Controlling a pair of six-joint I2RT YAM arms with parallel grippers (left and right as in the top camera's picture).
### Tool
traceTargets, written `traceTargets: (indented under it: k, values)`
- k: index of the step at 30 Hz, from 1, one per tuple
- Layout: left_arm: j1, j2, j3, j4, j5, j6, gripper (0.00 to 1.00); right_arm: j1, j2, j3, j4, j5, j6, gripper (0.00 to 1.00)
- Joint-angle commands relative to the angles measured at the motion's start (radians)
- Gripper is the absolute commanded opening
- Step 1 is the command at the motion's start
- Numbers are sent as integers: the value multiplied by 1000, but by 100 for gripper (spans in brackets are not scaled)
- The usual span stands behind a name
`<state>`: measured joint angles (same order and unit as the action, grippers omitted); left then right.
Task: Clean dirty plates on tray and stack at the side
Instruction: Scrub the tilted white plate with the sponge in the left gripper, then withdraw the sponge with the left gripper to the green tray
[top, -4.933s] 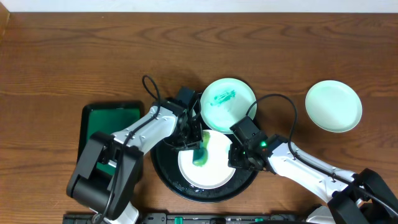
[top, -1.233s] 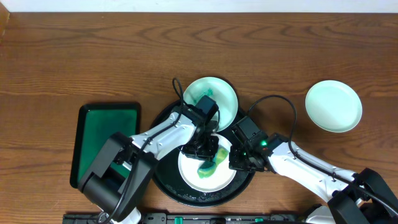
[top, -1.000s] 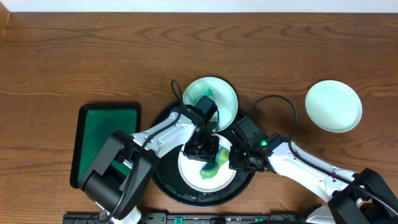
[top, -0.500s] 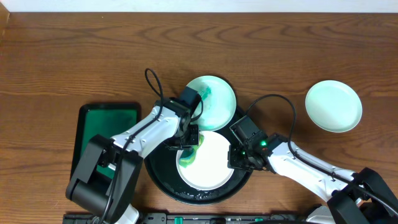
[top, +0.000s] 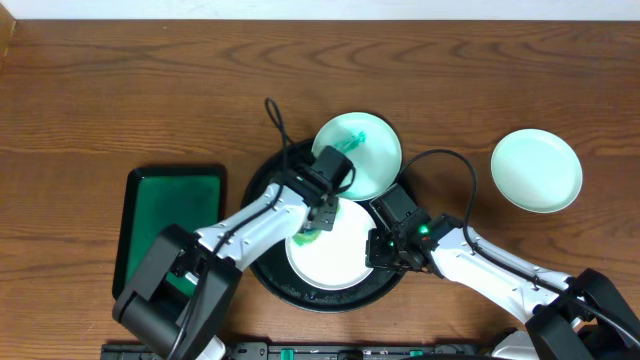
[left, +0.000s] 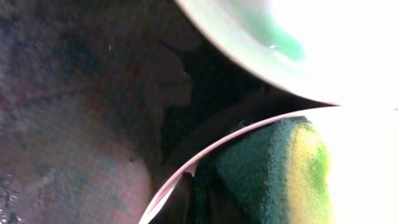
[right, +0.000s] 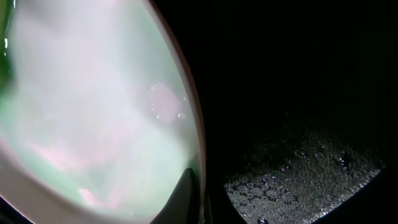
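Note:
The black tray (top: 262, 262) sits at the table's middle front. A white plate (top: 335, 262) lies in it, wiped plain. My left gripper (top: 316, 218) is shut on a green and yellow sponge (top: 304, 237) at the plate's upper left edge; the sponge also shows in the left wrist view (left: 273, 168). My right gripper (top: 377, 250) is shut on the white plate's right rim (right: 93, 112). An aqua plate with a green smear (top: 360, 155) rests on the tray's far rim. A plain aqua plate (top: 536, 170) lies on the table at the right.
A rectangular green tray (top: 170, 230) with a dark rim lies left of the black tray. Black cables loop above both wrists. The black tray's floor is wet with droplets (right: 305, 174).
My left gripper has swept the sponge from the white plate's middle to its upper left edge. The smeared aqua plate has shifted a little right. The right gripper has kept its hold.

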<state>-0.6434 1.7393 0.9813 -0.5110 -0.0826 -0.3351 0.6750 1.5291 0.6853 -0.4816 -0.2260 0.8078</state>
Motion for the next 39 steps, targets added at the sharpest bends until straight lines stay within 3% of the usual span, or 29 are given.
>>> traceTargets:
  k: [1,13,28,39]
  values:
    - [-33,50,-21,70,-110,10,7,-22,20,-29,-34,53,-21,1]
    - [-114,49,-21,145,-100,28,7,-22,20,-29,-35,42,-29,1]
    - [-130,48,-21,262,34,95,7,-23,20,-29,-38,37,-40,1]
    - [-130,-101,-13,88,-209,27,7,-23,20,-29,-33,37,-39,1]
